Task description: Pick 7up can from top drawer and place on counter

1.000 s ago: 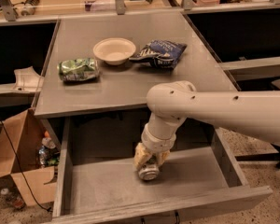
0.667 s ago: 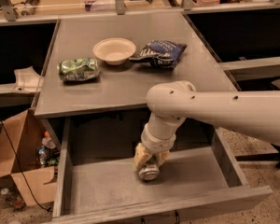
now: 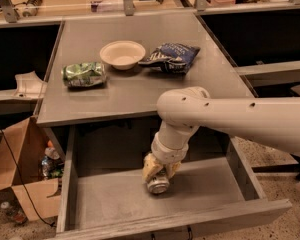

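Grey matte bench carries 3 things, all in its far half: 1 pale bowl near the middle, 1 shiny green can toward the left edge, and 1 dark blue snack bag just right of the bowl. Below the bench's near edge, 1 drawer stands pulled out, with low walls and a flat grey floor. 1 can lies on its side on that floor, about midway between the drawer's left and right walls, its silver end facing the front edge. 1 white arm reaches in from the right, and its gripper is down in the drawer, clenched around the can with a yellowish finger on each side. Left of the drawer, 1 open cardboard box sits on speckled floor, and dark desks flank the bench.
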You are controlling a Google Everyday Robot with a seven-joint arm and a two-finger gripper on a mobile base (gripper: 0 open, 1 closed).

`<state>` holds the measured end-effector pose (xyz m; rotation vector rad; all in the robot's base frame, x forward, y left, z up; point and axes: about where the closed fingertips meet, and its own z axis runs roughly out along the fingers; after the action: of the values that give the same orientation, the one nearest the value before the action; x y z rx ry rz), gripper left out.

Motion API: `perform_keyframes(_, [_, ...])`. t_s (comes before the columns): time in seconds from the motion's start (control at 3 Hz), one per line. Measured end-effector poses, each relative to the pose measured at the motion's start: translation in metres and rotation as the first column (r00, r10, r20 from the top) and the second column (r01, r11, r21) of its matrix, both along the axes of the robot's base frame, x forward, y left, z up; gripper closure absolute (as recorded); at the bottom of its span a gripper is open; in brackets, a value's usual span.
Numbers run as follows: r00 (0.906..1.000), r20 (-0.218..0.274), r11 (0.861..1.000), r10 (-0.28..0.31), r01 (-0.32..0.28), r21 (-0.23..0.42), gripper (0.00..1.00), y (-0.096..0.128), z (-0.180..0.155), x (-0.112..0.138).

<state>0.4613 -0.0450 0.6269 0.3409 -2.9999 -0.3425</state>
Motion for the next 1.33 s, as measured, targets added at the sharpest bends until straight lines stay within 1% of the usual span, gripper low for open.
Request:
perform_keyframes(0.33, [0.9999,0.001,1.000,-0.013,0.013,0.000,1.00,-0.005,0.003,-0.001])
perform_keyframes(0.67, [0.9992,0.011,0.999,-0.039,0.039,-0.001,1.00,-0.017,0.013,-0.004])
perform_keyframes(1.0, [0.9965,0.022,0.997,-0.081,0.081,-0.006,1.00,-0.039,0.029,-0.012])
perform_keyframes(1.33, [0.9921,0.056,0.994,-0.112,0.112,0.001,1.00,-0.070,0.069,-0.029])
